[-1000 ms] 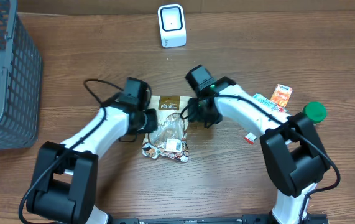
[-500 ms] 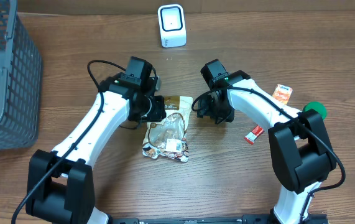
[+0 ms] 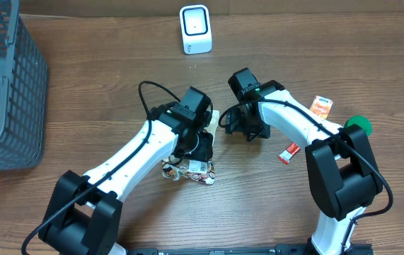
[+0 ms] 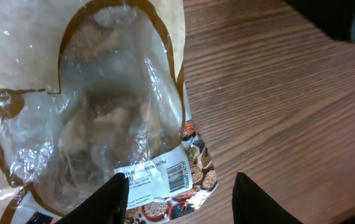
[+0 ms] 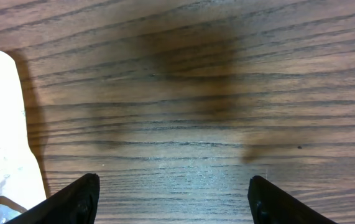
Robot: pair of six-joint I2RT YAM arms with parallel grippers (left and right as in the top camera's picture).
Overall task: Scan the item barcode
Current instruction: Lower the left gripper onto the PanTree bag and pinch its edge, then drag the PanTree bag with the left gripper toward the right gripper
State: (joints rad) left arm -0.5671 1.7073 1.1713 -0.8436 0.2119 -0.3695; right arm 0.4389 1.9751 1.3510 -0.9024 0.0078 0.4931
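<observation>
Wooden table [image 3: 102,85] | pouch [image 3: 189,168] lies flat mid-table, barcode label [image 4: 155,176] up, well apart from scanner [image 3: 195,30] | left gripper [image 4: 180,202] spread above it, gripping nothing | right gripper [image 5: 174,205] spread over bare wood | scan apparently not yet done, lift pending

Bare table [image 3: 117,71] fronts the scanner [image 3: 195,28]; the left arm [image 3: 145,145] overhangs the snack bag [image 3: 189,168].

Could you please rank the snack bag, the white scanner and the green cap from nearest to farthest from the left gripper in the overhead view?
From the left gripper:
1. Snack bag, directly beneath it.
2. White scanner, toward the far edge.
3. Green cap, far to the right.
</observation>
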